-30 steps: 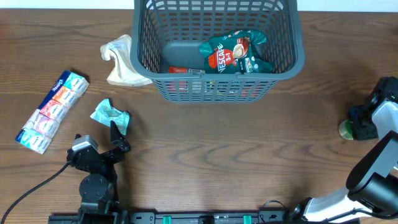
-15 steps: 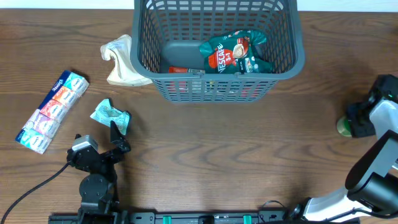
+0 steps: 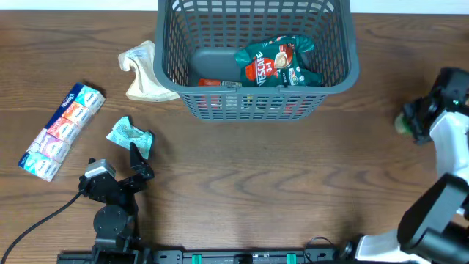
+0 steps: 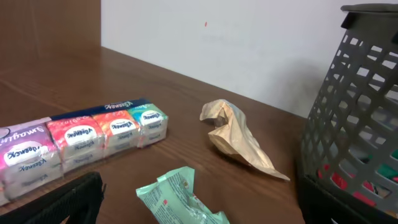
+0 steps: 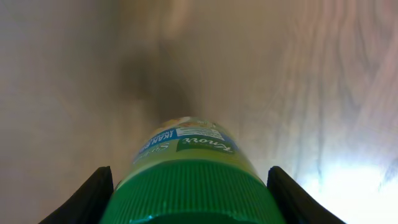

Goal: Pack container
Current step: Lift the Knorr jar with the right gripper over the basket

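Observation:
The container [image 3: 344, 73] is a dark grey lattice basket at the top centre; it also shows at the right of the left wrist view [image 4: 367, 124]. Inside lie a green Nescafé pouch [image 3: 278, 62], a red item [image 3: 212, 82] and a grey object [image 3: 212, 60]. My right gripper [image 3: 410, 121] at the far right is shut on a green-capped Knorr jar [image 5: 189, 180], held above the table. My left gripper [image 3: 139, 158] is open at the lower left, next to a mint green packet [image 3: 126, 133], which shows in the left wrist view [image 4: 180, 199].
A row of tissue packs [image 3: 62, 130] lies at the left, and it shows in the left wrist view [image 4: 81, 137]. A crumpled beige wrapper [image 3: 143, 72] lies against the basket's left wall, and it shows in the left wrist view [image 4: 239, 140].
My right gripper has risen and moved up the frame with the jar in it. The left arm and the other items have not moved.

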Available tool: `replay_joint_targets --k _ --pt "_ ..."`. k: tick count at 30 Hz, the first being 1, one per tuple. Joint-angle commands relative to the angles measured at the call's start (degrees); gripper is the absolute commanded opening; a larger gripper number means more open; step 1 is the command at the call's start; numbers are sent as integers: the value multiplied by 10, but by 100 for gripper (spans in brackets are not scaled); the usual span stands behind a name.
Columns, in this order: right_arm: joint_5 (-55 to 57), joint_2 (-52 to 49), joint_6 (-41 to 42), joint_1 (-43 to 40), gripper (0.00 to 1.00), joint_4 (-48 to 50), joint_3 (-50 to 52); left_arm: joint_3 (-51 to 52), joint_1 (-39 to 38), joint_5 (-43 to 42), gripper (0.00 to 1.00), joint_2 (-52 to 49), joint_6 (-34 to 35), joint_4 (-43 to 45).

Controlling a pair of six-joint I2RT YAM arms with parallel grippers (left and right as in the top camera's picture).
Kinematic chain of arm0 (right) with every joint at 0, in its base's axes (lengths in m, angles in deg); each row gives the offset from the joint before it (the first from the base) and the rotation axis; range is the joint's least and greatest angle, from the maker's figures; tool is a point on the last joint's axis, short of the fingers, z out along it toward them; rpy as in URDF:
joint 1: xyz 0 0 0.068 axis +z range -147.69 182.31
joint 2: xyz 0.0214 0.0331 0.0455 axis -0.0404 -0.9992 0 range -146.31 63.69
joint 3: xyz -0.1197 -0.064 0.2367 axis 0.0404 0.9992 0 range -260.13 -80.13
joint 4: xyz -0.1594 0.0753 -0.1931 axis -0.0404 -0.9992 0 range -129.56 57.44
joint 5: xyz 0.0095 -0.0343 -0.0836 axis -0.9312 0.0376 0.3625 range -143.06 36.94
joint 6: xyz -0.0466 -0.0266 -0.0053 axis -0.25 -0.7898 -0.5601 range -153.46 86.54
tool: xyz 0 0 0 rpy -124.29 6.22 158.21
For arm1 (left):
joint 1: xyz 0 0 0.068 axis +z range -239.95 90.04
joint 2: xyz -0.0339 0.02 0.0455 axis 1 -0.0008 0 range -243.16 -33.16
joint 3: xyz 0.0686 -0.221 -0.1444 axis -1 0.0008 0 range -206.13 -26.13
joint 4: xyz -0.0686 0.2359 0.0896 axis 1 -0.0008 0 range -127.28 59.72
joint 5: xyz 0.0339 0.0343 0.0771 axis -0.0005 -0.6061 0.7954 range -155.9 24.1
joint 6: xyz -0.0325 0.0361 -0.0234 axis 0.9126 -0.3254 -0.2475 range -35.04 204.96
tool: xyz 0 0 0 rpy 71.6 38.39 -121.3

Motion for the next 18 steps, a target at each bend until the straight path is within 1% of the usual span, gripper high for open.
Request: replay_joint_targets --k 1,5,12,18 --pt "6 47 -39 16 1 1 -47 17 3 3 99 3 5 -8" --pt "-1 78 -91 39 2 0 -90 17 3 3 99 3 5 -8" --pt "-11 116 -207 94 2 -2 -183 17 3 3 99 3 5 -8" --pt "-46 139 -272 156 2 -3 -260 17 3 3 99 3 5 -8"
